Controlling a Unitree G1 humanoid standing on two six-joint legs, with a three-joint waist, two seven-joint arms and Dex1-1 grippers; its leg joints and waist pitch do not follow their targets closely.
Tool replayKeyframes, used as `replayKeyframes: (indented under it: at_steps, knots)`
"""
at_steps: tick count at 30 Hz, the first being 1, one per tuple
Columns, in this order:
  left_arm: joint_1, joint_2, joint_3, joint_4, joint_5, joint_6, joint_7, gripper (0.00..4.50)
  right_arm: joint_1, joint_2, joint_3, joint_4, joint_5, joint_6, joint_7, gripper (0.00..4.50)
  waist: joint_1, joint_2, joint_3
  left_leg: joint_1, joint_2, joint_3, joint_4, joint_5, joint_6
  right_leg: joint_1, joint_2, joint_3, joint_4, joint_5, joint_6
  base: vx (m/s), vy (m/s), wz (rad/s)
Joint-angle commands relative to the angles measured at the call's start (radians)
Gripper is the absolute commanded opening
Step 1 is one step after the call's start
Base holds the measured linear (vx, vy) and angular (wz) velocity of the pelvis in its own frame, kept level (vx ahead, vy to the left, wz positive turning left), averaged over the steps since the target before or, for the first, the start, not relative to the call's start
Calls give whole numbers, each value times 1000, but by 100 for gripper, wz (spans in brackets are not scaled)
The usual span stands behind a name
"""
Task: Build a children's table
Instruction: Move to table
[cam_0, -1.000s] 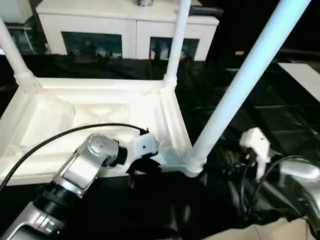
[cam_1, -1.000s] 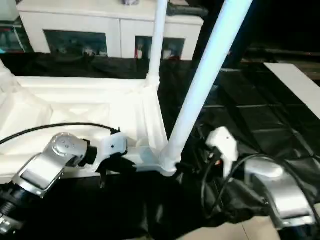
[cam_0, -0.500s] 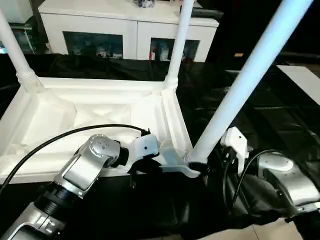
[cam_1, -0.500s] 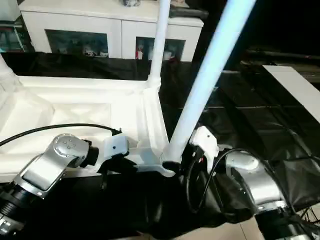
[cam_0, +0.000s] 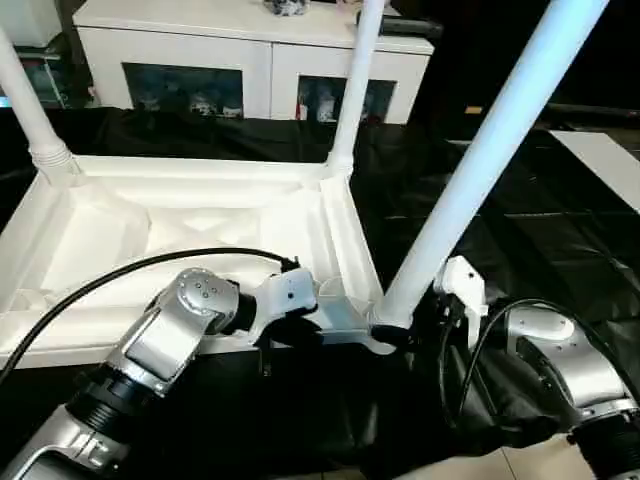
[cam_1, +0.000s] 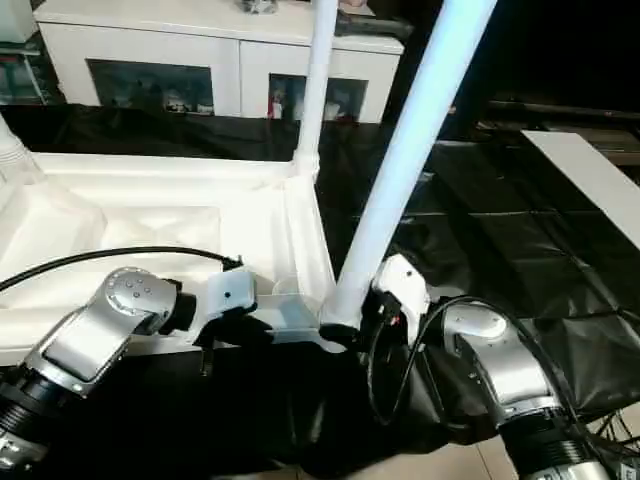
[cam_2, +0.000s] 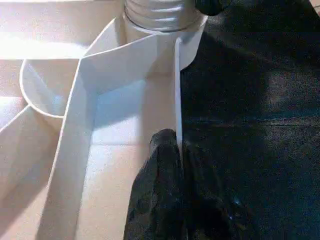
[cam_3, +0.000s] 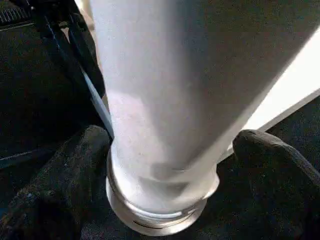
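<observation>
near leg (cam_0: 480, 170) | top cut off | tabletop (cam_0: 90, 240) | left edge cut off

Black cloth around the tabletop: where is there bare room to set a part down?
Free: the black cloth right of the leaning leg, and the strip before the cabinet. Crowded: the tabletop near corner, where the left gripper and right gripper meet.

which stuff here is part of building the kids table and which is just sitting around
Part of the job:
- tabletop, upside down, left gripper clamped on its rim
- near leg, right gripper open around its base
- far right leg, standing in its corner socket
- far left leg, also standing

Just around:
- white cabinet
- black cloth
</observation>
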Motion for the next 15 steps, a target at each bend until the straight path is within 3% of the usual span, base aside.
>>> replayKeyframes:
  at_steps: [1, 4, 15]
  knots:
    - [2, -7, -21, -24, -11, 5, -12, 0, -8, -3, -5, 4, 4, -14, 9, 402, -1, 5, -61, 42, 80, -45, -85, -316, -30, 20, -47, 33, -61, -250, -219, 0, 0, 0]
    - [3, -4, -21, -25, -13, 5, -13, 0, -7, 4, -6, 11, 6, -13, 13, 395, -1, 7, -62, 43, 79, -44, -85, -314, -29, 20, -46, 33, -60, -239, -223, 0, 0, 0]
    - [6, 7, -23, -28, -17, 11, -19, 0, -8, 19, -11, 20, 16, -10, 23, 300, 0, 11, -62, 43, 79, -45, -86, -317, -33, 21, -46, 33, -58, -229, -229, 0, 0, 0]
